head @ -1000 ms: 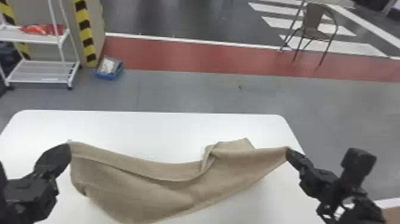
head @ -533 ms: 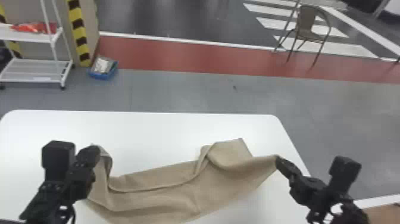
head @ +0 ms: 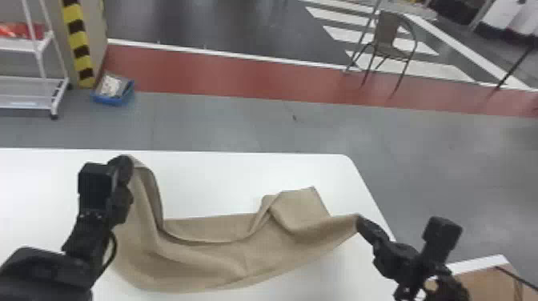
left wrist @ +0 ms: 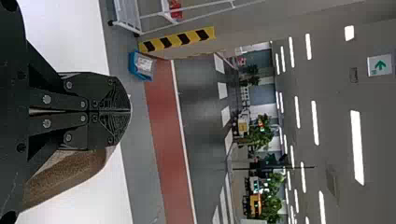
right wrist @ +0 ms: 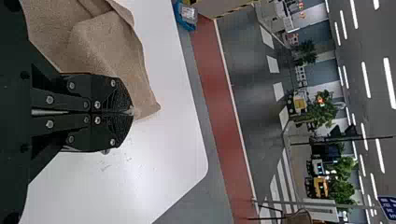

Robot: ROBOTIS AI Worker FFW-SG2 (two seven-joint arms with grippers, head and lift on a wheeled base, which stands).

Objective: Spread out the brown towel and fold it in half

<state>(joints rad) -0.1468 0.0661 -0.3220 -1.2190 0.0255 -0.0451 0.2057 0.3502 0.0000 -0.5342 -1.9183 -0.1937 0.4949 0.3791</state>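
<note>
Brown towel (head: 280, 248) strung between two grippers over a white bench (head: 216, 176).
On the floor (head: 224, 120) beyond, a low blue container (head: 114, 99) holds something pale (head: 109, 86); near it, a white metal rack (head: 28, 82) has something red (head: 24, 30) on its upper shelf. Both grippers' jaws are together, clamped on the towel: the left gripper (head: 125, 160) pinches a raised part, from which soft cloth drops in a tall, curved fold; the right gripper (head: 359, 221) has a corner drawn to a narrow point. Between them the matte, finely textured fabric sags onto the smooth, round-cornered bench, its far edge curling into a shallow trough, with a squarish flap folded near the right gripper.
</note>
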